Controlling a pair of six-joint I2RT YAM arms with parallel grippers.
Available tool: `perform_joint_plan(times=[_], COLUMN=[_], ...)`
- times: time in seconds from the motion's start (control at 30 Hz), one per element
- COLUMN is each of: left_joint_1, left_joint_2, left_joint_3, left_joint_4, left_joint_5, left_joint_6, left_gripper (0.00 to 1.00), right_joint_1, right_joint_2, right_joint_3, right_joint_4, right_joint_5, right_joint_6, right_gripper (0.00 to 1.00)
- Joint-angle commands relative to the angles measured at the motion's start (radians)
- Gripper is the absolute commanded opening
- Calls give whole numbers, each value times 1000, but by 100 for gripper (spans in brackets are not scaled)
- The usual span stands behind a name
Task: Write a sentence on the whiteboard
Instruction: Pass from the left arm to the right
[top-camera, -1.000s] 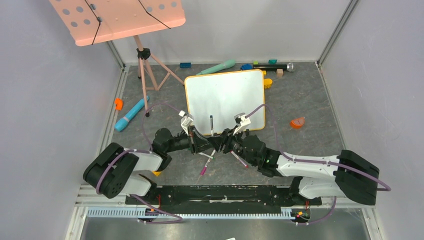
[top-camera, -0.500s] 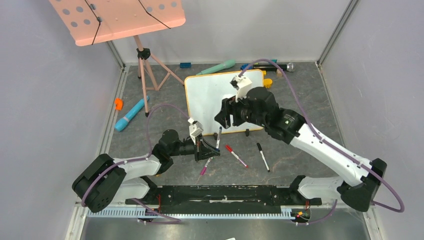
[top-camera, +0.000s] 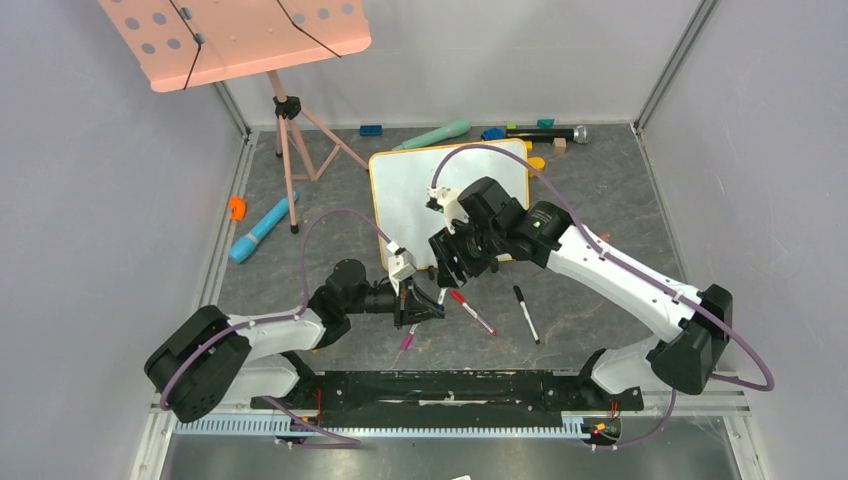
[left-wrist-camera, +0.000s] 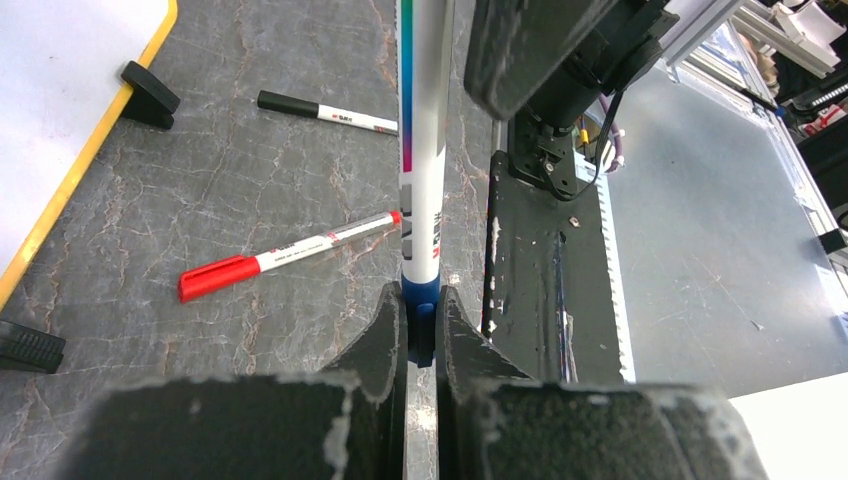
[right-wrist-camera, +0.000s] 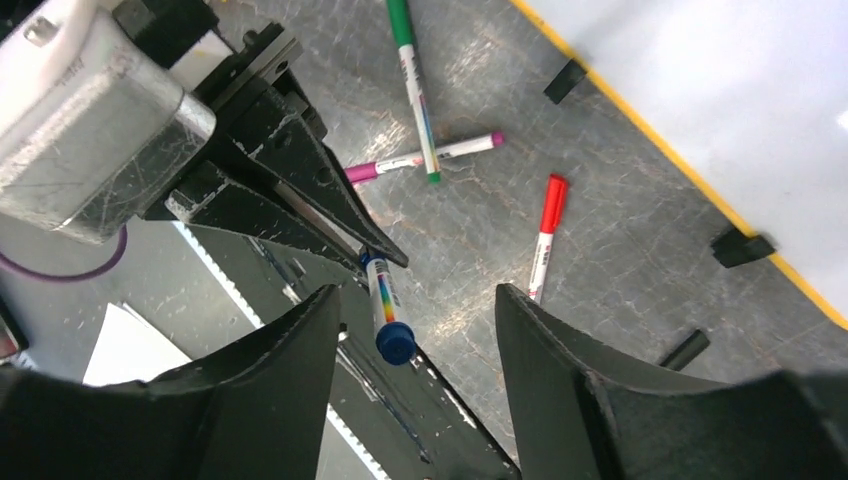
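Note:
The whiteboard (top-camera: 420, 185) lies flat, white with an orange-yellow frame and black clip feet; no sentence shows on it. It also shows in the left wrist view (left-wrist-camera: 60, 80) and the right wrist view (right-wrist-camera: 720, 90). My left gripper (top-camera: 424, 306) is shut on the blue end of a blue marker (left-wrist-camera: 422, 150), holding it upright in front of the board's near edge. My right gripper (top-camera: 452, 264) is open just above it, jaws wide on either side of the marker's blue top (right-wrist-camera: 395, 343), not touching.
Loose markers lie on the grey floor: red (top-camera: 472, 312), black (top-camera: 526, 314), pink (top-camera: 410, 336), green (right-wrist-camera: 415, 80). A pink music stand (top-camera: 240, 35) stands at back left. A teal tube (top-camera: 262, 228), an orange piece (top-camera: 596, 244) and small toys lie around the board.
My right arm has come back from over the whiteboard and now hangs open over the marker. My left gripper still holds the blue marker and has shifted slightly right.

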Motion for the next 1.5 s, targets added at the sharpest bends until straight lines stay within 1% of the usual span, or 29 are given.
perform_joint_plan(times=[0.0,0.23,0.33,0.47,0.7,0.8,1.03,1.13,1.27,1.47], left_joint_1=[-14,-26,-38,-56,-67,-69,-72,-72,-72,-80], left_joint_2=[9,21,23,28,35,34,28,28,28,34], left_joint_3=[42,59,72,90,100,106,109,110,111,117], left_joint_4=[-6,-34,-70,-111,-133,-150,-168,-170,-170,-179], left_joint_5=[14,19,18,6,6,3,-12,-14,-10,-5], left_joint_6=[70,88,109,136,150,157,162,162,164,173], left_gripper=[2,2,2,2,2,2,2,2,2,2], right_joint_1=[1,7,7,8,7,4,-28,-28,-28,-20], right_joint_2=[-15,1,8,26,56,56,65,72,76,99], right_joint_3=[-57,-119,-122,-92,-60,-27,62,48,10,18], right_joint_4=[30,53,46,5,-47,-58,-105,-113,-115,-122], right_joint_5=[-101,-154,-181,-177,-157,-125,-143,-181,-195,-213], right_joint_6=[-24,-28,-38,-62,-94,-100,-122,-130,-139,-147], right_gripper=[59,52,52,52,50,50,51,49,48,47])
